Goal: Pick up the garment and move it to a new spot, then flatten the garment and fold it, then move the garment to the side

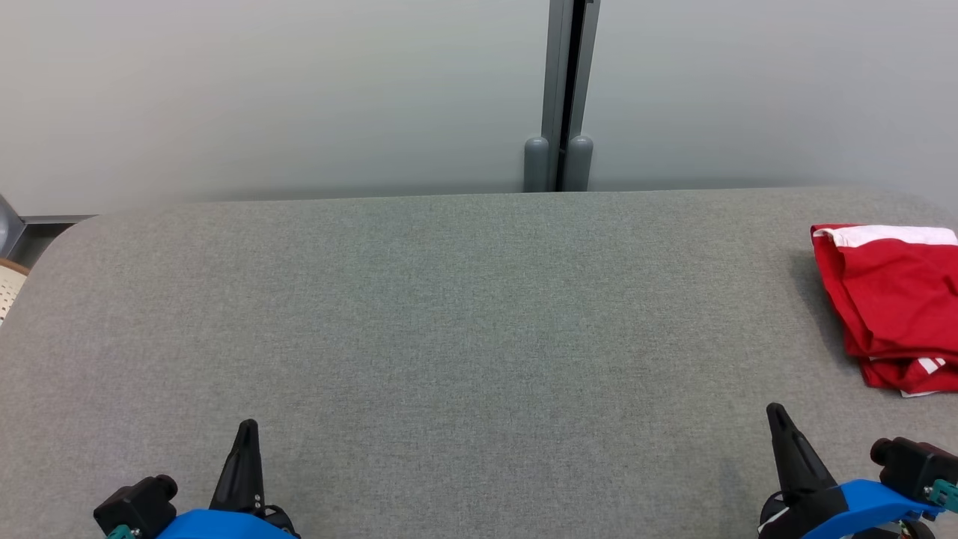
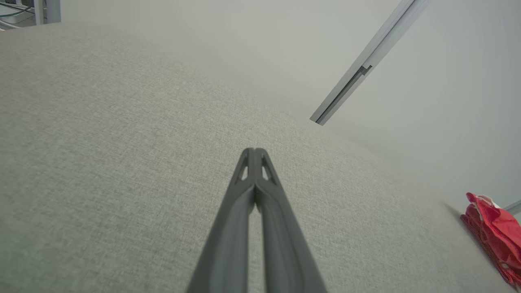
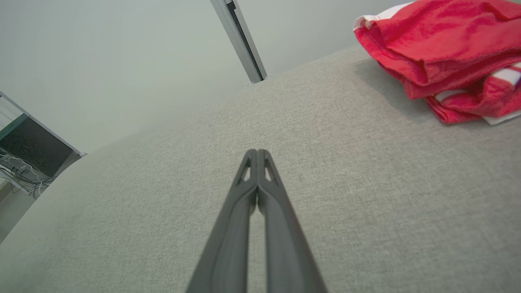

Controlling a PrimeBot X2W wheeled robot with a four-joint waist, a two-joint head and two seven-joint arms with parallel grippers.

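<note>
Red garment [image 1: 891, 299] lies roughly folded at the right edge of the grey worktop [image 1: 449, 314], well apart from both arms. Left gripper [image 1: 247, 430] and right gripper [image 1: 777, 415] rest with jaws pressed together, empty. Judged: moving, flattening, folding and setting aside appear done; nothing evidently remains.

Red garment [image 1: 891, 299] cut off by the right edge, left pincer [image 1: 247, 428] and right pincer [image 1: 775, 413] cropped at the bottom

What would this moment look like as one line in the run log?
red garment: loosely folded, right end of table | left claw: shut, empty | right claw: shut, empty
</note>
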